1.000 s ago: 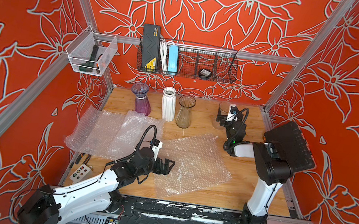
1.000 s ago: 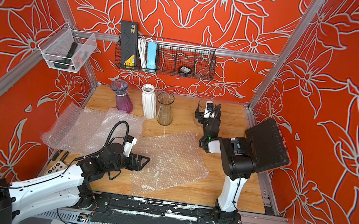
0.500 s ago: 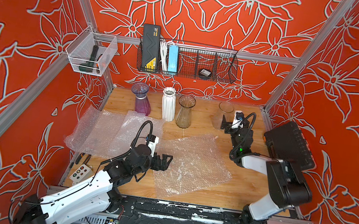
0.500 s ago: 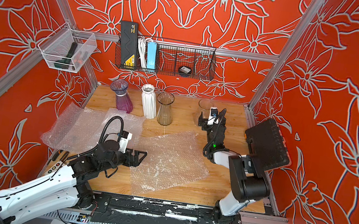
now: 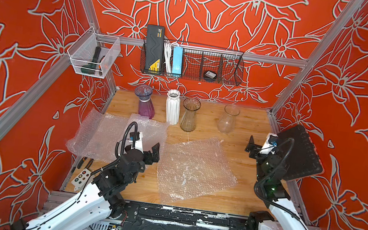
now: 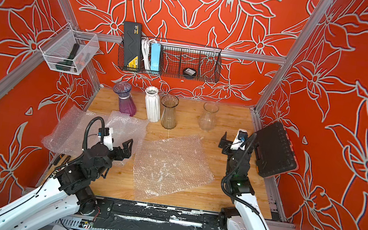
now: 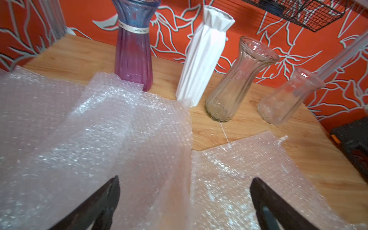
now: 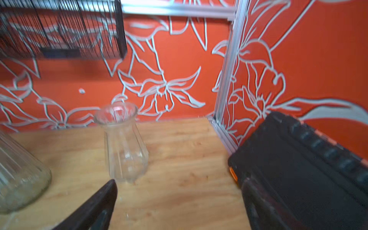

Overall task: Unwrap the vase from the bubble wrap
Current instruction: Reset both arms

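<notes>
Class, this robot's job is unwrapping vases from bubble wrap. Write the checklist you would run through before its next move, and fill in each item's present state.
1. The left tool is open and empty: ok.
2. The right tool is open and empty: ok.
3. The purple vase, white vase, tinted glass vase and clear vase stand upright along the back: ok.
4. All four are bare of wrap: ok.
5. The centre bubble wrap sheet lies flat, apart from the vases: ok.
6. Nothing is hidden under the piled sheets beside the left tool: cannot tell.
</notes>
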`<state>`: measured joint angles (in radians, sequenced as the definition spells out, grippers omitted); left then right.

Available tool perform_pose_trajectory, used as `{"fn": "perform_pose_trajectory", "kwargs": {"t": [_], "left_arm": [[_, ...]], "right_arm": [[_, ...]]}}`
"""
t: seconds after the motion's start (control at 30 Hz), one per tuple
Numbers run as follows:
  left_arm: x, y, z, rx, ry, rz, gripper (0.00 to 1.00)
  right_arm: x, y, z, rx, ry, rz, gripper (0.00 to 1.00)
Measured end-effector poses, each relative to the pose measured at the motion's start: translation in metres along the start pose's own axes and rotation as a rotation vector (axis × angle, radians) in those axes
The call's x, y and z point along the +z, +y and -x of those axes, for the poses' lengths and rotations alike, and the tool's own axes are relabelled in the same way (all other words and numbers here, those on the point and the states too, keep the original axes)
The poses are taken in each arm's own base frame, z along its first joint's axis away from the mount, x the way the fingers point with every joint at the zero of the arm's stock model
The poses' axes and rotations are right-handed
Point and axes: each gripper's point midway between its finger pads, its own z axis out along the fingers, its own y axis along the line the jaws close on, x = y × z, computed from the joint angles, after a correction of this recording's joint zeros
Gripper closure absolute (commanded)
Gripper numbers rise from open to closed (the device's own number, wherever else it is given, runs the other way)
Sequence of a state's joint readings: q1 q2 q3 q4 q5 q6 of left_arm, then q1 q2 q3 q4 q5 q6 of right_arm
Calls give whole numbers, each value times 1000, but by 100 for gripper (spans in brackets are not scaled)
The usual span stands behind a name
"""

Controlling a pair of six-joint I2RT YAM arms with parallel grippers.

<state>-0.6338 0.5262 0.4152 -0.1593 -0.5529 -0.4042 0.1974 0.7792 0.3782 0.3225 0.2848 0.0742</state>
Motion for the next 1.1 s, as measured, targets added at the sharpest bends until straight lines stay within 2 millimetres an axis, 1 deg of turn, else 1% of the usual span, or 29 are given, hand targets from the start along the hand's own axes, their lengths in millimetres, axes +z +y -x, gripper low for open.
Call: {"fn": "perform_pose_trajectory", "kwargs": {"t": [0.07, 0.13, 0.23, 0.27, 0.33, 0.4, 0.43, 0.5, 0.57, 0.6, 0.67, 0.73, 0.77, 0.87, 0.93, 1.0, 1.1], "left_arm": [[-1, 6, 11, 38, -78, 29, 0], [-1, 13, 24, 79, -164, 69, 0], [2, 32, 45, 112, -247, 169, 0], [5, 40, 51, 117, -259, 209, 0], [17, 58, 57, 121, -266, 294, 0], [33, 77, 54, 130, -245, 372, 0], [43, 87, 50, 136, -227, 410, 0], [62, 104, 35, 156, -184, 470, 0], [80, 117, 7, 203, -113, 499, 0], [84, 120, -5, 223, -86, 496, 0], [90, 122, -29, 254, -44, 462, 0], [94, 120, -41, 257, -32, 413, 0], [96, 119, -44, 255, -32, 394, 0], [104, 113, -46, 248, -49, 332, 0], [110, 108, -44, 243, -64, 299, 0], [116, 106, -44, 240, -57, 279, 0], [123, 105, -35, 226, -70, 264, 0]], "right_arm": [[6, 2, -26, -26, 64, 23, 2], [6, 8, -46, -56, 73, 70, 2], [4, 10, -77, -113, 102, 100, 2], [6, 10, -83, -128, 119, 103, 2], [11, 11, -84, -136, 118, 111, 2], [20, 10, -83, -137, 112, 110, 2], [25, 10, -84, -137, 117, 109, 2], [35, 11, -84, -145, 132, 117, 2], [43, 13, -75, -143, 115, 125, 2], [45, 13, -70, -141, 106, 125, 2], [49, 12, -61, -136, 85, 119, 2], [52, 8, -57, -132, 74, 103, 2], [53, 6, -56, -127, 74, 94, 2], [56, -5, -55, -118, 89, 60, 2], [52, -12, -54, -114, 95, 37, 2], [47, -18, -48, -103, 73, 15, 2], [42, -24, -46, -85, 58, -4, 2]]}}
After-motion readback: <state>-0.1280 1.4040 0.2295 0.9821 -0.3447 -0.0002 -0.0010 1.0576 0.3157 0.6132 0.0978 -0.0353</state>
